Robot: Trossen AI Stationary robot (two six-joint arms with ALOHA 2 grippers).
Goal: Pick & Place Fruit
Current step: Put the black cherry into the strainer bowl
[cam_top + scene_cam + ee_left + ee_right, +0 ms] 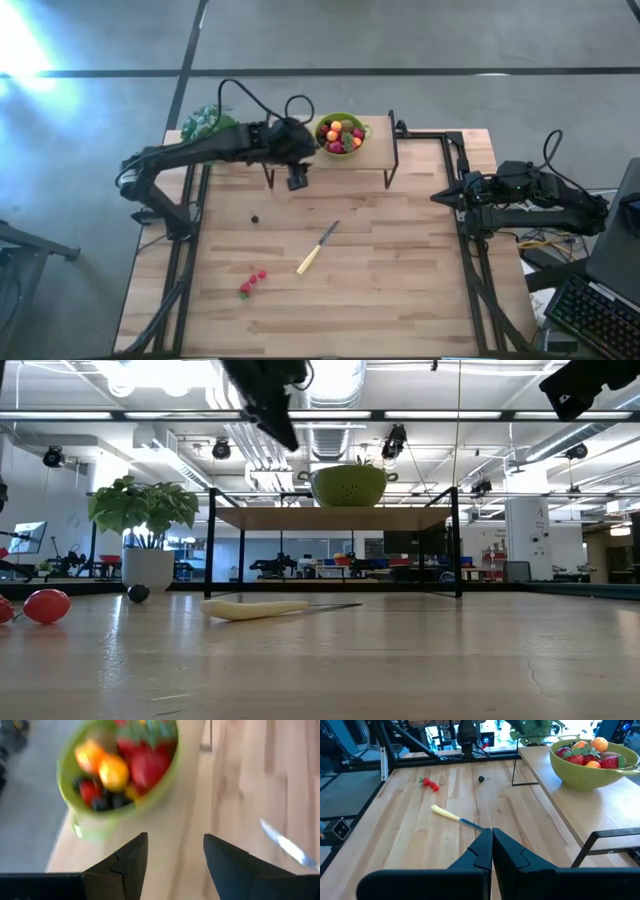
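Left gripper (297, 181), one: jaws apart, empty, raised above the table (400, 270) at the shelf's (375, 155) front edge. Just beyond it, one green bowl (341, 134) on the shelf, heaped with fruit (340, 136): red, orange-yellow and dark pieces. Below and nearer the table's front: one dark berry (254, 218), one pale-handled knife (316, 248), three red pieces (251, 283) clustered, open board around each. Behind the gripper, one potted plant (205, 123) at the table corner. Right gripper (441, 198), one: jaws together, empty, parked at the right edge.
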